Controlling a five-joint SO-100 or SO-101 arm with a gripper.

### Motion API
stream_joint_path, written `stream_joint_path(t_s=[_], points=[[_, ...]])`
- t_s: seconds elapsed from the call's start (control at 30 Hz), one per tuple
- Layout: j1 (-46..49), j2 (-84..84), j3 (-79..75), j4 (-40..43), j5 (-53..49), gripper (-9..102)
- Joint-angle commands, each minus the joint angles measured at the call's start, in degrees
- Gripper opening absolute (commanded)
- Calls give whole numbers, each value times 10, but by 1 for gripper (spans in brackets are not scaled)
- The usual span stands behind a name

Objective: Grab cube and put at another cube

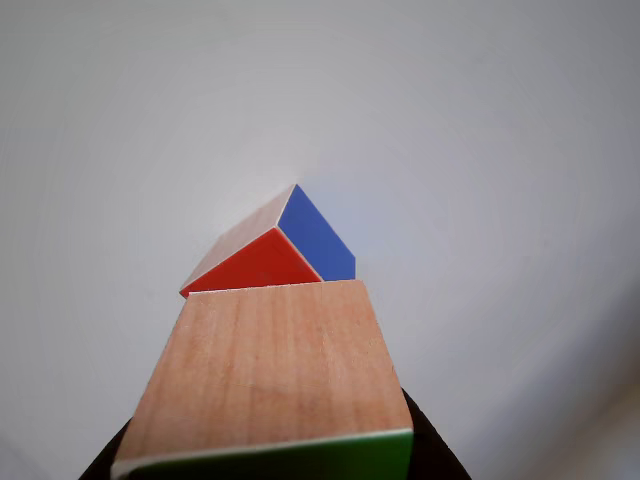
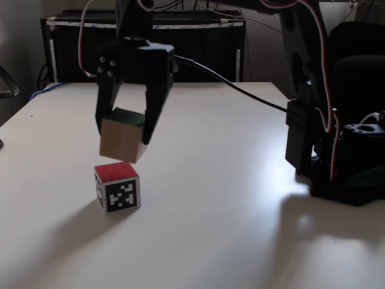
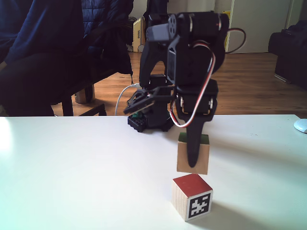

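Note:
The cube (image 2: 120, 139) hangs tilted in the air, green face up and plain wood sides showing, with my gripper (image 2: 124, 133) shut on it from above. In a fixed view one dark finger (image 3: 193, 152) crosses the front of the cube (image 3: 204, 158). Another cube (image 2: 117, 186) stands on the white table (image 2: 240, 198) just below it, red face up, with a black-and-white marker on the side towards the camera. The held cube's lower edge is very close to that red top (image 3: 191, 183); I cannot tell if they touch. In the other view, the cube (image 1: 270, 365) fills the foreground, with another cube (image 1: 275, 255) beyond it showing red and blue faces.
The arm's black base (image 2: 346, 174) stands at the table's right side in a fixed view, with a cable (image 2: 240, 90) running across to the gripper. A black cabinet (image 2: 198, 48) lines the far edge. A white rounded object (image 3: 301, 125) lies at the right edge.

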Motion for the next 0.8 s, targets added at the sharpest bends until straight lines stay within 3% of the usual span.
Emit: stream_joint_path(t_s=[0.0,0.77], points=[[10,-20,-63,17,5,20],[2,-93,-115,28,25,26]])
